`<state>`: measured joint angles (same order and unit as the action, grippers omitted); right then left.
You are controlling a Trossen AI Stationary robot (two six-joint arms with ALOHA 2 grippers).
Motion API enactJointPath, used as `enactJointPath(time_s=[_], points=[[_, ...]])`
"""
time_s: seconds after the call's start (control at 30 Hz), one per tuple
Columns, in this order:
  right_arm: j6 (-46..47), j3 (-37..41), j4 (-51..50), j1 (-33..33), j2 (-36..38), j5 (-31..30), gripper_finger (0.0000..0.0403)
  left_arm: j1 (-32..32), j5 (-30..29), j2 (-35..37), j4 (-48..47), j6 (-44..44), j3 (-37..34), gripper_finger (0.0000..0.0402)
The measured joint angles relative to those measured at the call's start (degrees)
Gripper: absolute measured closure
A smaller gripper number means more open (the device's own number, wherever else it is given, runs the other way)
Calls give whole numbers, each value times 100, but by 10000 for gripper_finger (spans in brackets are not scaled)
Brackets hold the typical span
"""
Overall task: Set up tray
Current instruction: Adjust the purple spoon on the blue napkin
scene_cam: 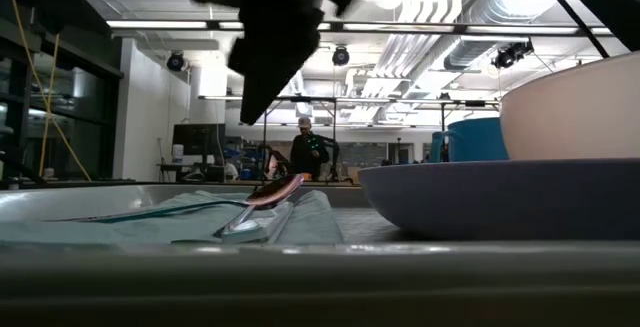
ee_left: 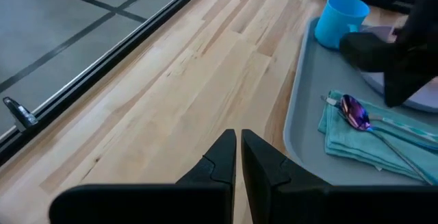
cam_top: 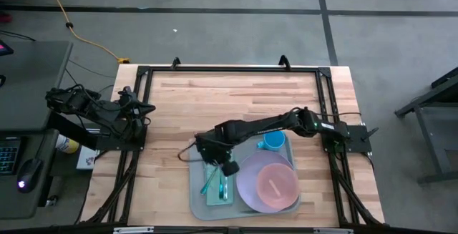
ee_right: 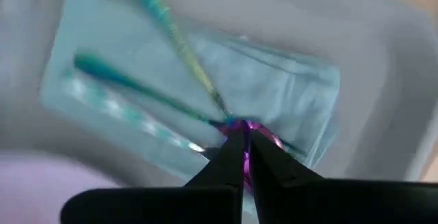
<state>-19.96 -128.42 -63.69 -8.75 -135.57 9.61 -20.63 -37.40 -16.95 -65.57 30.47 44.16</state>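
Left gripper (cam_top: 148, 107) waits at the table's left edge, jaws slightly open, well apart from the tray (cam_top: 200, 200). Right gripper (cam_top: 213, 160), jaws together, hangs over the tray's napkin (cam_top: 217, 189), directly above the cutlery

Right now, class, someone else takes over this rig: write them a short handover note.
Right gripper: shut, over the napkin on the tray, at the spoon; whether it grips the spoon is unclear.
Left gripper: nearly closed, empty, waiting at the table's left edge.
On the tray: blue cup, pink bowl on the lavender plate, napkin with cutlery.
Left: probably straighten the spoon, withdraw the right arm.
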Motion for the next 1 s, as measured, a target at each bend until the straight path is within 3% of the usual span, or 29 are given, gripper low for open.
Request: enactJointPath(time_s=[0.17,0.27,0.4,0.57,0.7,0.83,1.0], points=[[3440,0,355,154,-8,57,402,-1,54,-2,19,77,0,346],[4792,2,281,158,-8,41,402,1,54,-2,17,144,0,346],[5708,2,379,-49,-8,46,402,0,56,-3,17,456,0,346],[6055,2,378,-369,-6,124,403,0,52,-4,14,929,0,346],[6608,2,194,-658,-6,-490,403,0,24,-4,-134,876,0,346],[7595,2,353,-850,-6,-719,403,0,-18,-6,-152,855,0,346],[9687,2,948,-1121,-31,-1407,403,-1,-147,-7,-215,549,0,346]])
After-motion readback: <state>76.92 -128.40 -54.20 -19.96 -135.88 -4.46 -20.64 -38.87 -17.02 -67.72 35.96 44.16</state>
